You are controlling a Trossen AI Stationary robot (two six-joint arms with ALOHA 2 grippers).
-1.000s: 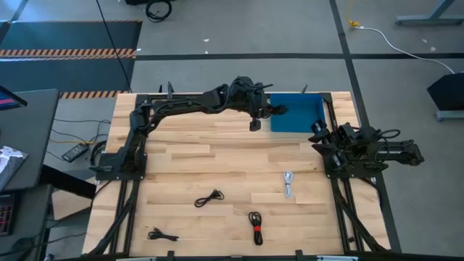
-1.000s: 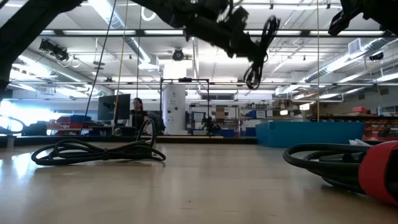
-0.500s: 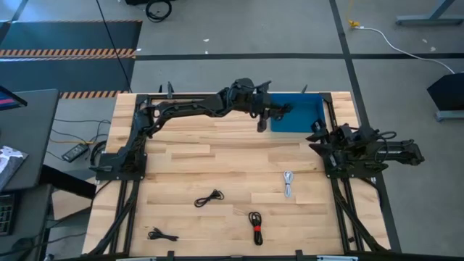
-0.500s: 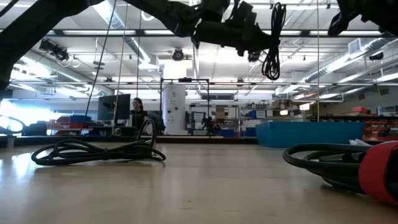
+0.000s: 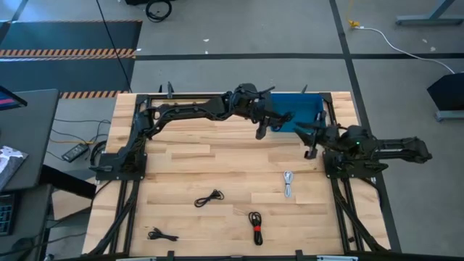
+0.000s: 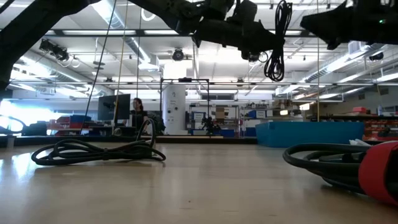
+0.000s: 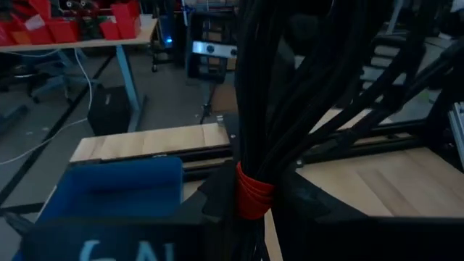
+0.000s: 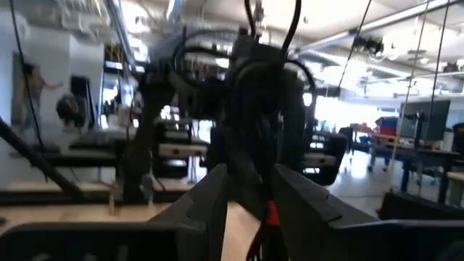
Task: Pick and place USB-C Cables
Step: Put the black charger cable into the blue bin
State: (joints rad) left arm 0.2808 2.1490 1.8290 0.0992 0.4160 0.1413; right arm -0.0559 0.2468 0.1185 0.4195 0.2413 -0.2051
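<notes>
Left pincer point(image 5: 265, 123), seen from above, sits at the upper middle of the frame beside the left edge of the blue tray point(image 5: 303, 112), clamped on a coiled black cable with a red band point(image 5: 259, 129) that hangs over the tray's left part. Right pincer point(image 5: 308, 139) reaches in just below the tray's lower edge, close to the left one; whether its fingers are apart cannot be told from here. Four cables lie in the lower half of the surface point(image 5: 181, 167), well apart — a white cable point(image 5: 288, 183), a black cable point(image 5: 209, 197), a red-banded cable point(image 5: 255, 226) and a black cable near the lower left edge point(image 5: 162, 234). Wide open wood lies between them and the arms.

At surface height, the held coil point(image 6: 275, 42) dangles high at the upper centre, clear of the wood, with the tray point(image 6: 308, 132) low at the right.

From the left wrist, the coil's red band point(image 7: 252, 197) fills the centre, the tray's rim point(image 7: 119, 185) at lower left.

From the right wrist, the own fingers point(image 8: 301, 203) stand apart — the other arm and its coil ahead.
</notes>
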